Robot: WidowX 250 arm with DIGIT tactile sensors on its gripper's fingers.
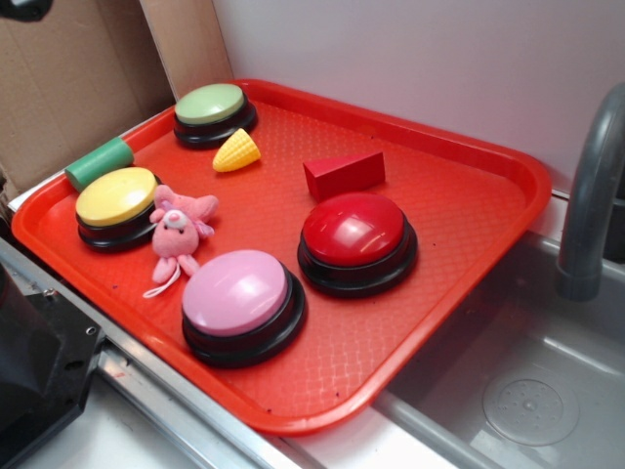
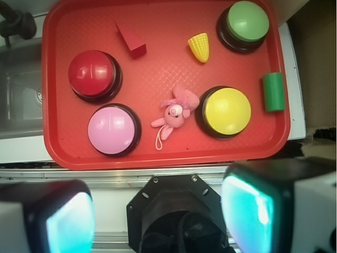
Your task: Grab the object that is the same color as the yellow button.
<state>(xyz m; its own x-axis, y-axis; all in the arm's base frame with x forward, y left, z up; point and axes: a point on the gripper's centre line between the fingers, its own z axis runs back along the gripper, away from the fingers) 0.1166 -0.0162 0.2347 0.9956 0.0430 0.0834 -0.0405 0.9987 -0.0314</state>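
Here, in your wrist view, the red tray (image 2: 58, 153) carries, from left to right, a red button (image 2: 92, 73) and pink button (image 2: 111, 129), a red wedge (image 2: 131, 40), a pink plush toy (image 2: 175, 110), then the corn cob (image 2: 199, 46) at upper centre. The yellow button (image 2: 226, 110) sits lower right of it, the green button (image 2: 246, 22) just beside its right, the green cylinder (image 2: 273, 91) on the tray's right rim. Your gripper (image 2: 158, 216) is spread wide at the bottom edge, holding nothing, and nothing covers the corn.

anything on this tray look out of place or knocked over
Mostly tidy. The green cylinder lies on its side up on the tray's rim, half off it. The pink plush sprawls against the yellow button. The corn piece also lies on its side.
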